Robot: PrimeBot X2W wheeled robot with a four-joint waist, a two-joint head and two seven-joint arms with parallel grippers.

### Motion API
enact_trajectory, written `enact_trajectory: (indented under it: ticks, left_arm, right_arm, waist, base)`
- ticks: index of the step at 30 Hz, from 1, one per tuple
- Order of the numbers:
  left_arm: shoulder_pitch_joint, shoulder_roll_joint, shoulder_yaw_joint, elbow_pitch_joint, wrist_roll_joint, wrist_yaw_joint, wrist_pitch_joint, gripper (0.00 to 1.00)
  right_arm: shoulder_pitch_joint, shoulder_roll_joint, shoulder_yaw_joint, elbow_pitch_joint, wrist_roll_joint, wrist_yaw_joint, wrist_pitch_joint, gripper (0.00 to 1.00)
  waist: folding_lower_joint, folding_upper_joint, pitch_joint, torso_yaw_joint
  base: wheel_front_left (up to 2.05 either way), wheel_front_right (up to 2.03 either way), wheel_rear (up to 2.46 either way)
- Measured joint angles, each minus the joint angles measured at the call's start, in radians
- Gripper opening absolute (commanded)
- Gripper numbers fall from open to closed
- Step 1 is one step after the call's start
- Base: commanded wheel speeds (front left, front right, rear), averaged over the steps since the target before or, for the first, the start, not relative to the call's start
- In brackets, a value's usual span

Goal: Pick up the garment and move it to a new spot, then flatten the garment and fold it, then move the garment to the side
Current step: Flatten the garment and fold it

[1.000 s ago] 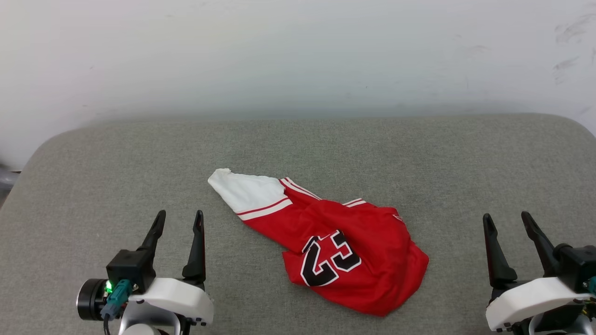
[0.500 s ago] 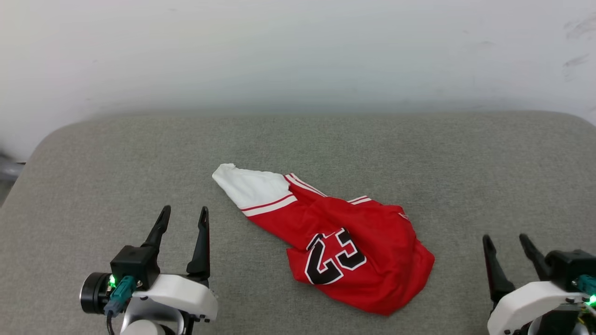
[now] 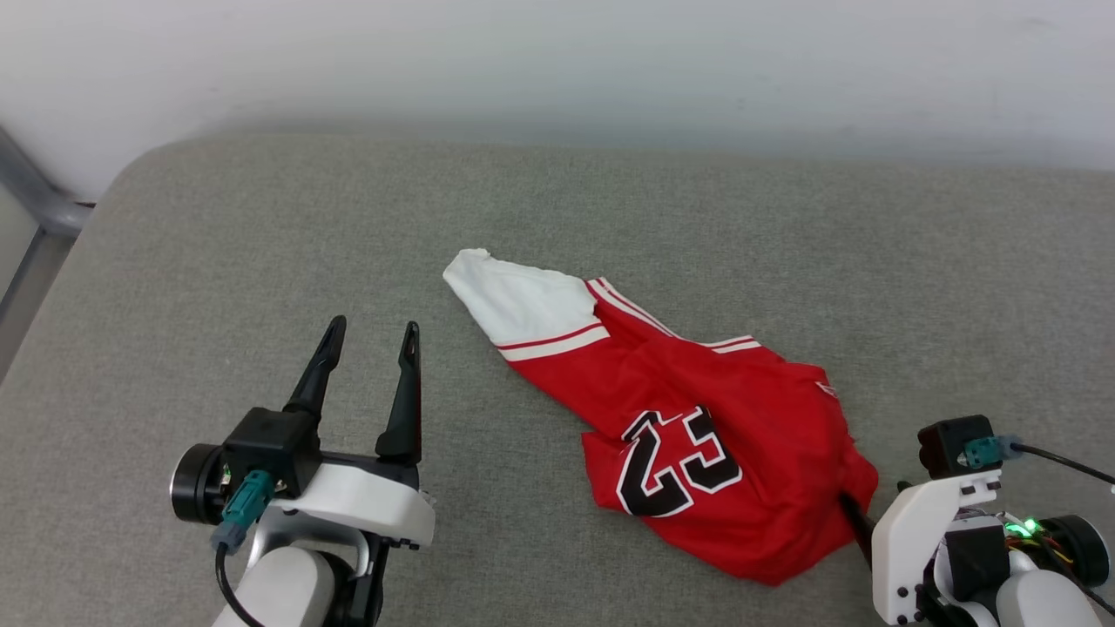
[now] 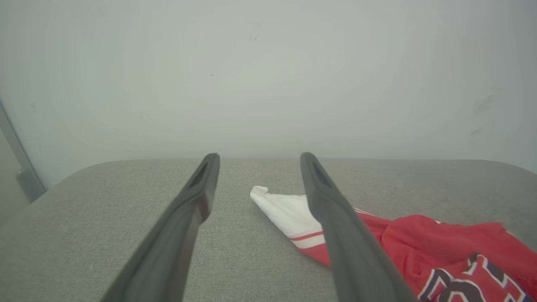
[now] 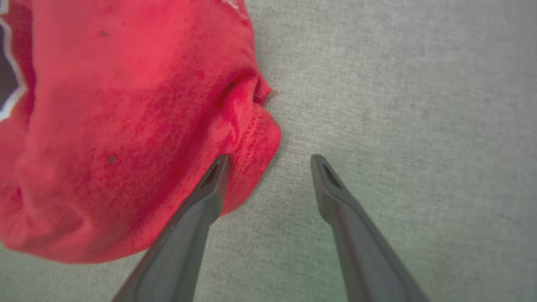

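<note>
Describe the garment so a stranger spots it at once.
On the grey padded surface below the pale wall, look right of centre. The garment lies crumpled there: red cloth with a white, red-striped sleeve and a black "23", unlike the dark-fingered left gripper and right gripper flanking it.

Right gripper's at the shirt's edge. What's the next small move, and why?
Probably lower the right gripper slightly and close on the hem of the garment. Its jaws stand open, one finger at the red fold, the other over bare grey cushion, so the rolled edge lies between them. The left gripper is open, apart from the white sleeve.
</note>
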Motion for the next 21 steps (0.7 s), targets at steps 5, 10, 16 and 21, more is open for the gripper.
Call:
enact_trajectory:
  ticks: [5, 10, 16, 21]
  left_arm:
    - [-0.033, -0.012, -0.009, 0.003, 0.013, -0.008, -0.005, 1.0]
    - [-0.045, -0.026, -0.012, 0.021, 0.019, -0.018, -0.009, 1.0]
    - [-0.044, -0.033, -0.008, 0.035, 0.019, -0.026, -0.01, 1.0]
    - [-0.04, -0.033, -0.008, 0.045, 0.019, -0.032, -0.01, 1.0]
  right_arm:
    - [-0.049, -0.042, 0.035, 0.072, 0.028, 0.0, 0.081, 1.0]
    - [-0.093, -0.058, 0.046, 0.153, 0.085, 0.001, 0.145, 0.0]
    - [-0.116, -0.06, 0.044, 0.135, 0.1, 0.001, 0.029, 0.0]
    - [-0.173, -0.041, -0.04, 0.058, 0.02, 0.0, -0.133, 0.0]
  waist:
    - [0.0, 0.0, 0.043, 0.03]
    - [0.0, 0.0, 0.07, 0.042]
    - [0.0, 0.0, 0.058, 0.026]
    - [0.0, 0.0, 0.03, 0.01]
  base:
    - [0.0, 0.0, 0.0]
    - [0.0, 0.0, 0.0]
    - [0.0, 0.0, 0.0]
    - [0.0, 0.0, 0.0]
